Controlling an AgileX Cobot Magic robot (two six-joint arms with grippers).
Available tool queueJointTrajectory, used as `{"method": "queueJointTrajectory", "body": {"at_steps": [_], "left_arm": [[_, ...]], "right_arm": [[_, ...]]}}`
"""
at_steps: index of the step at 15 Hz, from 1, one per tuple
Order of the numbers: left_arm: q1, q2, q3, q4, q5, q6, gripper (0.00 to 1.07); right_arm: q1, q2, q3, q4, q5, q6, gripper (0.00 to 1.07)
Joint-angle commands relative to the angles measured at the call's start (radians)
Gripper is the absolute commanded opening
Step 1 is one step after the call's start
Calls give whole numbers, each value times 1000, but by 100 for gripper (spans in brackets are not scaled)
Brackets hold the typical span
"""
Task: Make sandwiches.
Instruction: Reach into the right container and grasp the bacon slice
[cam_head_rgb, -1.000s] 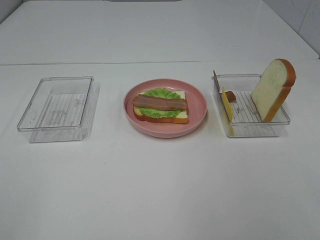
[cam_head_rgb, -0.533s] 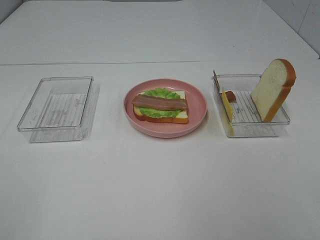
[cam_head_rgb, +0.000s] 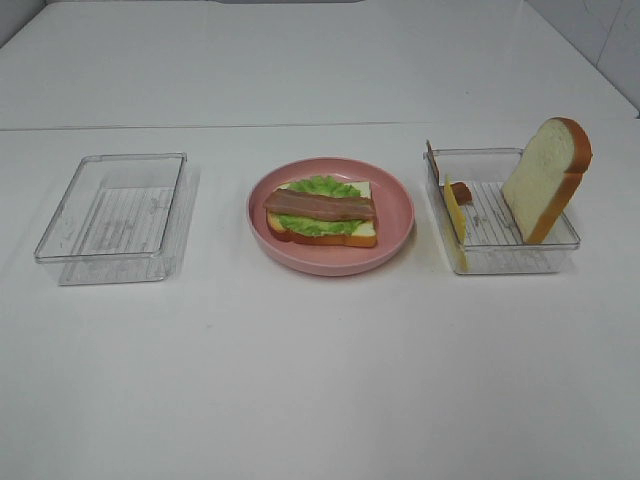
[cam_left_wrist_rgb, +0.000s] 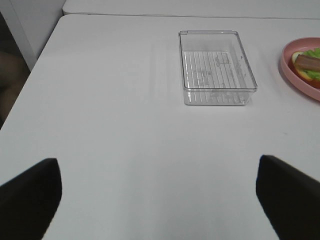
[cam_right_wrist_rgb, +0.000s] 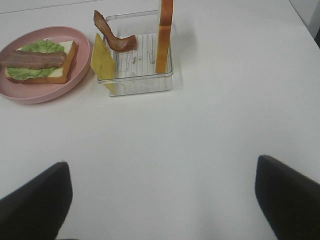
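The half-built sandwich sits in the middle of the table (cam_head_rgb: 300, 380): a lower bread slice (cam_head_rgb: 358, 232) lies flat on the pink plate (cam_head_rgb: 392, 205), with the lettuce leaf (cam_head_rgb: 322, 187) spread on it and a bacon strip (cam_head_rgb: 320, 206) laid across the top. In the right tray (cam_head_rgb: 500, 258), just beside the plate, the upright bread slice (cam_head_rgb: 540, 180) leans on the far wall. The cheese slice (cam_head_rgb: 455, 215) stands on edge against the wall nearest the plate. A second bacon strip (cam_right_wrist_rgb: 114, 39) curls up in the corner behind it.

All of this lies well apart from both grippers. The right gripper (cam_right_wrist_rgb: 162, 200) hangs over the table short of its tray, jaws spread wide and holding nothing. The left gripper (cam_left_wrist_rgb: 160, 200) is likewise spread and unloaded, short of the left tray (cam_head_rgb: 110, 258).

Only dark fingertips (cam_left_wrist_rgb: 30, 195) show, cropped at the frame corners, and neither arm appears in the high view. From there the cheese hides most of the second bacon strip. The right wrist view cuts off the top of the upright slice, and the left wrist view cuts off most of the plate.
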Motion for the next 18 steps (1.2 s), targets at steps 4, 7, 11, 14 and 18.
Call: {"method": "queueJointTrajectory", "body": {"at_steps": [4, 7, 11, 14, 18], "left_arm": [[1, -18, 1, -8, -4, 0, 100], [1, -18, 1, -8, -4, 0, 100], [1, -18, 1, -8, -4, 0, 100], [1, -18, 1, -8, -4, 0, 100], [1, -18, 1, -8, -4, 0, 100]], "right_arm": [[-3, 501, -139, 14, -112, -7, 96], [-3, 781, -261, 10, -119, -55, 96], [-3, 1037, -434, 12, -106, -71, 96], [8, 1213, -615, 12, -36, -78, 96], [138, 1350, -804, -41, 31, -66, 96]]}}
